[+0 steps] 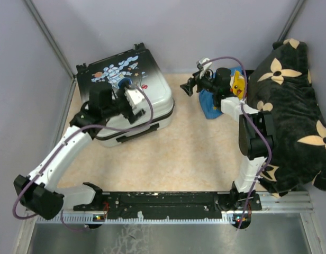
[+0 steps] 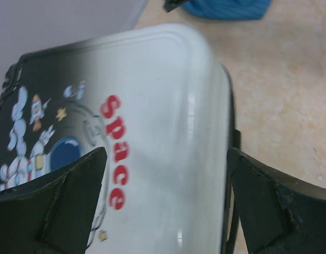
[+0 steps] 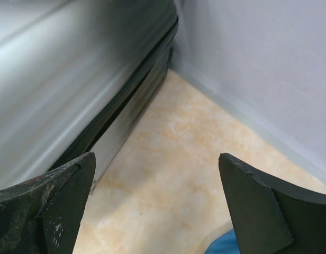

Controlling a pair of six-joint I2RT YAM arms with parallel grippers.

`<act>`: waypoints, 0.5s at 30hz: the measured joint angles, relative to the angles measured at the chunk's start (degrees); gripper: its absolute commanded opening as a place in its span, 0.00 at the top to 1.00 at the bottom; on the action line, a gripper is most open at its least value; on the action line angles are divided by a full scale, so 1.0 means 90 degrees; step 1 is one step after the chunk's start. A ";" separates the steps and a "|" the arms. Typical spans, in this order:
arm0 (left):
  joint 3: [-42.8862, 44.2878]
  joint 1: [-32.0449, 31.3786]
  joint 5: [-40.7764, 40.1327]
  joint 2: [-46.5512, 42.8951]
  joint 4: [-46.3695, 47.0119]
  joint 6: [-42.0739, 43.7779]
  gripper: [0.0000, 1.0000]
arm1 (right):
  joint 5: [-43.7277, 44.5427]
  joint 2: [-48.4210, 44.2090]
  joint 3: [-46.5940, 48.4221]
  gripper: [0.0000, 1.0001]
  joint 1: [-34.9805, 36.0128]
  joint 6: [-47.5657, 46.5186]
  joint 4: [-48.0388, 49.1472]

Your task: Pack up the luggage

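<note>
My left tool point(image 2: 163, 203) hangs over the suitcase point(image 1: 155, 106), its fingers spread as wide as they go and gripping nothing; the red "Space" lettering shows between them. The suitcase lies flat on the desk point(image 1: 189, 153) at about 10 o'clock in the overhead view, printed shell up and lid down. My right tool point(image 3: 157, 206) sits at about 1 o'clock, just as wide and just as empty, aimed low across the desk at the seam along the suitcase's side. Close by it, a blue cloth point(image 1: 209, 106) and a yellow toy point(image 1: 237, 84) lie beside the black flowered cushion point(image 1: 290, 111) at 3 o'clock, outside the case.

I judge the step in hand to be turning the shut suitcase around on the desk. The rounded shell looks slick, so I should work at the seam: slip one right finger under the upper lip while the left tool steadies the shell from above. Then I turn the case in an arc on the desk. I cannot tell how easily it slides, or whether the closure is undone, so I should probe gently first
</note>
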 measured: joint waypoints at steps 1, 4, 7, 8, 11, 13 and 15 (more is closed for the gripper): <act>0.0328 0.0272 0.0034 0.0209 -0.0015 -0.0289 0.00 | 0.0000 0.0061 0.0243 0.01 0.0000 0.0000 -0.0148; 0.0988 0.1120 0.0158 0.0680 -0.0058 -0.1027 0.00 | 0.0002 0.0333 0.0942 0.01 0.0000 0.0000 -0.0644; 0.1440 0.2089 0.0228 0.1115 -0.0039 -0.1790 0.00 | 0.0010 0.0697 0.1530 0.01 0.0000 0.0002 -0.1093; 0.1600 0.2499 0.0338 0.1292 -0.0032 -0.2166 0.00 | 0.0029 0.0886 0.1783 0.01 0.0000 0.0000 -0.1285; 0.2006 0.3468 0.0639 0.1780 0.0015 -0.3070 0.00 | 0.0100 0.1285 0.2273 0.01 0.0010 -0.0002 -0.1683; 0.2174 0.4175 0.0840 0.2072 0.0165 -0.3667 0.00 | 0.0175 0.1545 0.2601 0.01 0.0046 -0.0024 -0.1970; 0.2176 0.4748 0.0974 0.2237 0.0238 -0.4131 0.00 | 0.0279 0.1785 0.2895 0.01 0.0075 -0.0080 -0.2210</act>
